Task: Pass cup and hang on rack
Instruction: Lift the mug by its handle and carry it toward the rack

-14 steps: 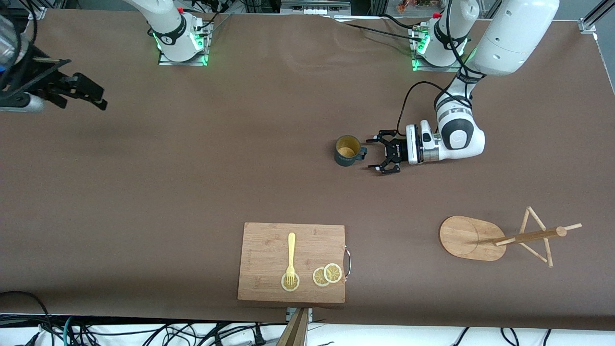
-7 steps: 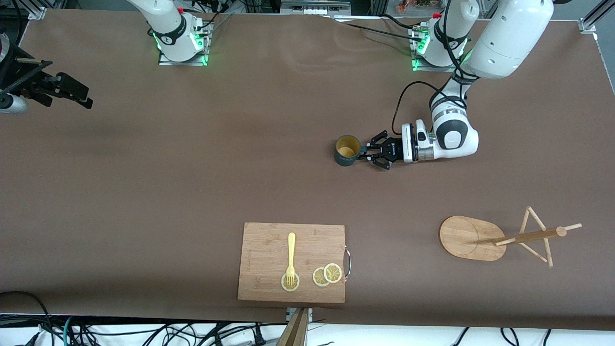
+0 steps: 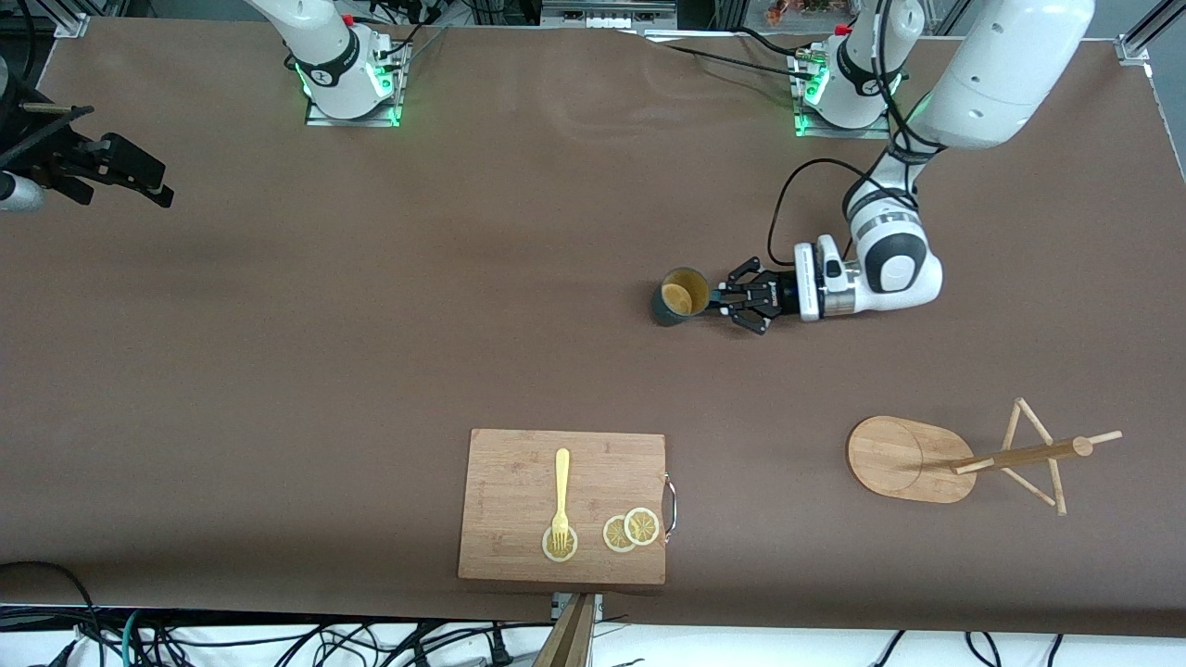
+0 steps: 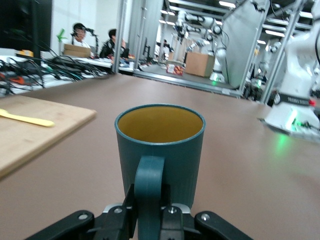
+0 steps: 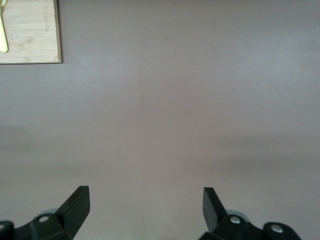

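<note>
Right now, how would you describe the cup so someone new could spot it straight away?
Start at the brown table and find the left gripper low over its middle. The cup is the small dark teal mug with a yellowish inside, its handle pinched in that gripper. The wooden board and rack lie nearer the front camera; it is the only dark, round thing.

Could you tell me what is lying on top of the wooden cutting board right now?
On the cutting board lie a yellow fork and three lemon slices; the fork's tines rest on one slice, hiding part of it.
</note>
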`<move>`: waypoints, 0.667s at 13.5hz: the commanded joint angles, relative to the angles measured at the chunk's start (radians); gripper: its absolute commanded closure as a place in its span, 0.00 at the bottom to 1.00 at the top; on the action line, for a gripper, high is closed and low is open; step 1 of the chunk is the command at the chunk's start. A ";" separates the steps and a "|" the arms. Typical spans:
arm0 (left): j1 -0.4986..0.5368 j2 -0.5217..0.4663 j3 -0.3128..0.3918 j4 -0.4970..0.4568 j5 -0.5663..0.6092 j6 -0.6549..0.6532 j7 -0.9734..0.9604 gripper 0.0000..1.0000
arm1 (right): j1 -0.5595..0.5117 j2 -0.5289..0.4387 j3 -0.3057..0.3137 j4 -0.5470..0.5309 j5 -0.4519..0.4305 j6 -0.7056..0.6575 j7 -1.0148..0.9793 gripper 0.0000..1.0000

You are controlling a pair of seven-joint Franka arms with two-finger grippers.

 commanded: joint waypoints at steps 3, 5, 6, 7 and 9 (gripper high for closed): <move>0.173 -0.167 0.002 -0.013 0.301 -0.085 -0.333 1.00 | -0.013 0.054 0.025 0.029 -0.006 -0.016 -0.004 0.00; 0.279 -0.165 0.000 0.019 0.413 -0.123 -0.413 1.00 | 0.001 0.054 0.025 0.029 0.000 -0.022 -0.002 0.00; 0.311 -0.164 0.005 0.028 0.453 -0.136 -0.457 1.00 | 0.000 0.054 0.025 0.026 0.003 -0.025 -0.010 0.00; 0.361 -0.157 0.005 0.048 0.490 -0.140 -0.503 1.00 | 0.000 0.054 0.022 0.026 0.003 -0.034 -0.012 0.00; 0.455 -0.157 0.003 0.083 0.557 -0.148 -0.646 1.00 | -0.002 0.056 0.018 0.026 0.005 -0.042 -0.012 0.00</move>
